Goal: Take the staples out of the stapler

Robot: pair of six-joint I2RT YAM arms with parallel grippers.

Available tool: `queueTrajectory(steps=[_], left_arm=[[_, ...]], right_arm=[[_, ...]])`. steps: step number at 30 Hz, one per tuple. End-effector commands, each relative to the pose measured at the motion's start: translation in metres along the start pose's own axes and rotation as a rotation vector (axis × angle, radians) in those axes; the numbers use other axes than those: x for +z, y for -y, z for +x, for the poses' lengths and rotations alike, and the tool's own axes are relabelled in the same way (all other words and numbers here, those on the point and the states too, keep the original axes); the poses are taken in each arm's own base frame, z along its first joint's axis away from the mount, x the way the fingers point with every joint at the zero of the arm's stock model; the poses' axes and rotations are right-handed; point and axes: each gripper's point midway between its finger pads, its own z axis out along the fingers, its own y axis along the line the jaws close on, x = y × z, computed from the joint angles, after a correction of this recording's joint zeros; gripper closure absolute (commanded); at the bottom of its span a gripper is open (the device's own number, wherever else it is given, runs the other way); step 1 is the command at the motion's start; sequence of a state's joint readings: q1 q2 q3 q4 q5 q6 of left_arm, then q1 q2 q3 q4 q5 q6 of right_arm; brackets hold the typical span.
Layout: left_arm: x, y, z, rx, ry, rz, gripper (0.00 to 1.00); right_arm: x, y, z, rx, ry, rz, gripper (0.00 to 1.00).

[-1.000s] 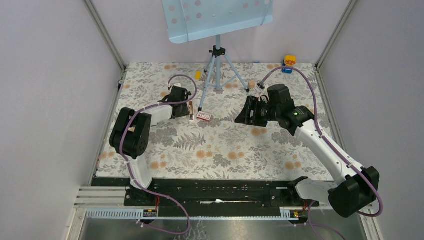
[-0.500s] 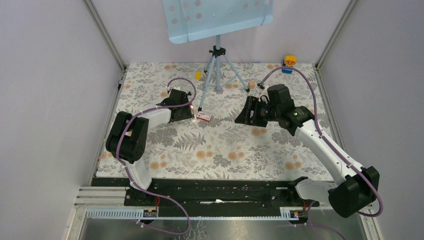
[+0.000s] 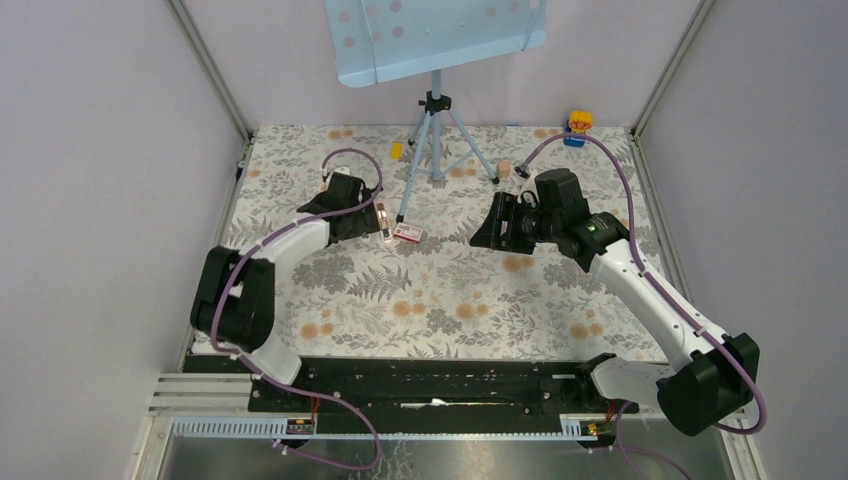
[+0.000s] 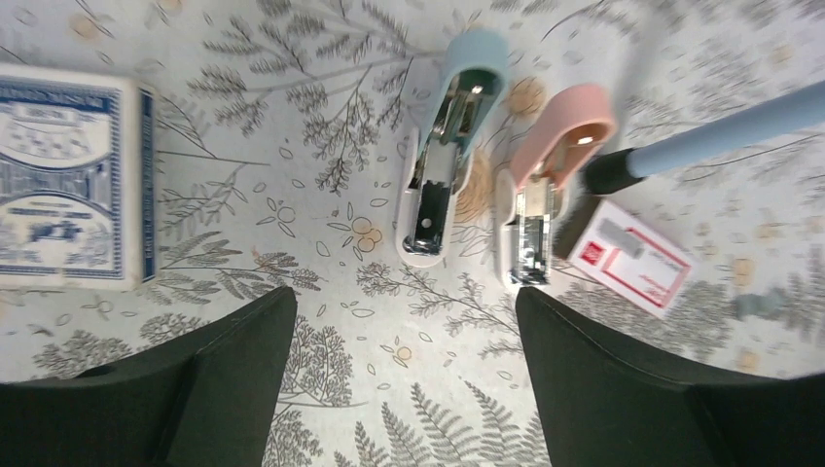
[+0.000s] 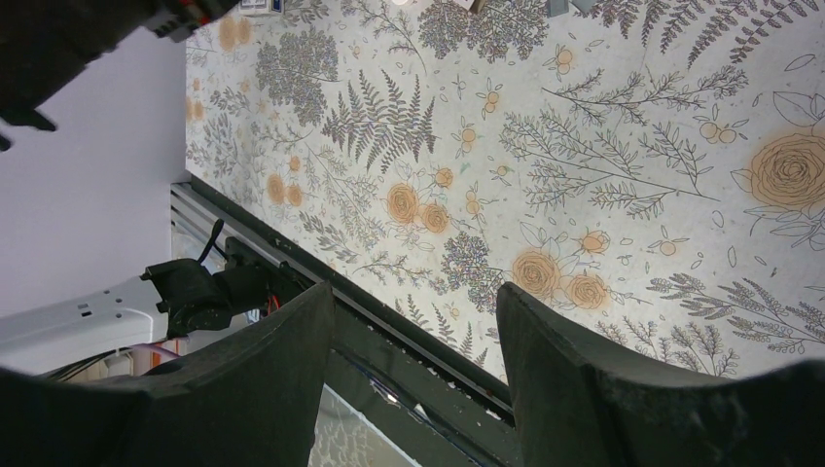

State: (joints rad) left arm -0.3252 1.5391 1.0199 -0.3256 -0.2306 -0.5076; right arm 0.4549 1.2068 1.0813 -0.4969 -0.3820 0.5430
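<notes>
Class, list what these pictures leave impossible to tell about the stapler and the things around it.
- Pink stapler: in the left wrist view its metal channel is too small and shiny to show any staples.
- Same stapler, top view: too small for detail.
- Blue card box: cut by the left wrist view's left edge.

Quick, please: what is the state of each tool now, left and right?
Left tool: open, holding nothing.
Right tool: open, holding nothing.
</notes>
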Motion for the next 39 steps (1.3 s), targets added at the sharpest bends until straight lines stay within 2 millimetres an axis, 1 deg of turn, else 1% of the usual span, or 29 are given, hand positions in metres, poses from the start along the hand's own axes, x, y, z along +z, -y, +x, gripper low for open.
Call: queueTrajectory(steps=[1,3,7,11,16,21,24,29,34,36,39], left_arm=[[-0.040,-0.001,-0.041,-0.083,0.129,0.030,0.02],[-0.057,0.000,-0.054,-0.137,0.159,0.081,0.01],[-0.088,0.005,-0.069,-0.262,0.154,0.224,0.01],[-0.126,0.021,-0.082,-0.329,0.114,0.380,0.01],[-0.162,0.033,-0.095,-0.429,0.036,0.403,0.01],[-0.189,0.046,-0.093,-0.559,-0.043,0.442,0.01],[-0.195,0.048,-0.090,-0.599,-0.070,0.433,0.01],[-0.200,0.055,-0.086,-0.589,-0.110,0.467,0.01],[-0.188,0.056,-0.080,-0.595,-0.128,0.452,0.01],[-0.185,0.055,-0.082,-0.598,-0.113,0.432,0.01],[-0.177,0.048,-0.086,-0.617,-0.078,0.379,0.01]], right_arm=[[-0.008,0.000,-0.006,-0.009,0.034,0.009,0.31],[-0.008,0.002,-0.005,-0.011,0.032,0.015,0.31],[-0.007,0.008,-0.004,-0.019,0.028,0.045,0.31],[-0.006,0.015,-0.008,-0.028,0.023,0.091,0.31],[0.000,0.020,-0.011,-0.032,0.012,0.121,0.31],[0.003,0.031,-0.013,-0.039,0.024,0.168,0.31],[0.004,0.041,-0.014,-0.038,0.047,0.205,0.31],[0.006,0.048,-0.015,-0.031,0.061,0.222,0.31],[0.010,0.052,-0.013,-0.020,0.042,0.226,0.31],[0.012,0.053,-0.013,-0.014,0.033,0.224,0.31],[0.014,0.054,-0.014,-0.009,0.027,0.225,0.31]])
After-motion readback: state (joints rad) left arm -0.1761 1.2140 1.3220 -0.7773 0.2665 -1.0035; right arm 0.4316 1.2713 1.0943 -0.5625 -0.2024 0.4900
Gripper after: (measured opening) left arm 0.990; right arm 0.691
